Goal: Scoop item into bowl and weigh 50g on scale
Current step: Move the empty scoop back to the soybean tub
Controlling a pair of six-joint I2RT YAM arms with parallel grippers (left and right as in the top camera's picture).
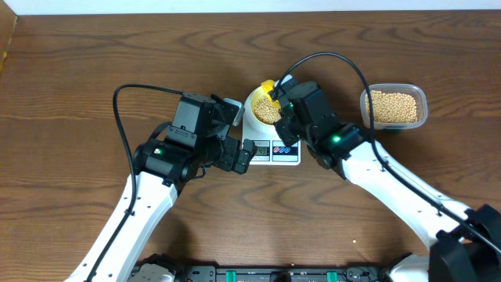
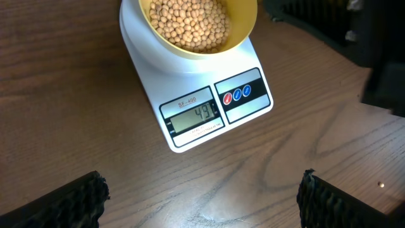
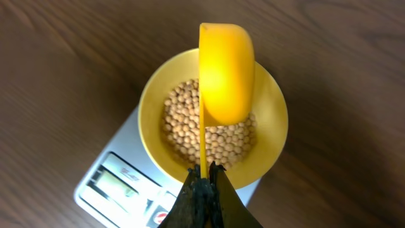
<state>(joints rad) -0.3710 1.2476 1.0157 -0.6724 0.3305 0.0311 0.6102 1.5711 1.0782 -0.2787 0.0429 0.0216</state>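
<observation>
Beans on the scale, display at 49

The pale yellow bowl sits on the white scale, part-filled with beans, and the display reads 49. The right gripper is pinched tight on the handle of a yellow scoop, which is tipped on its side over the bowl. The left gripper hangs near the scale's display edge, spread wide and empty. A clear tub of beans stands apart on the worktop.

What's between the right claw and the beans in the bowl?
A yellow scoop: the right claw grips its handle, its cup tipped over the beans in the bowl. The right wrist view shows it.
</observation>
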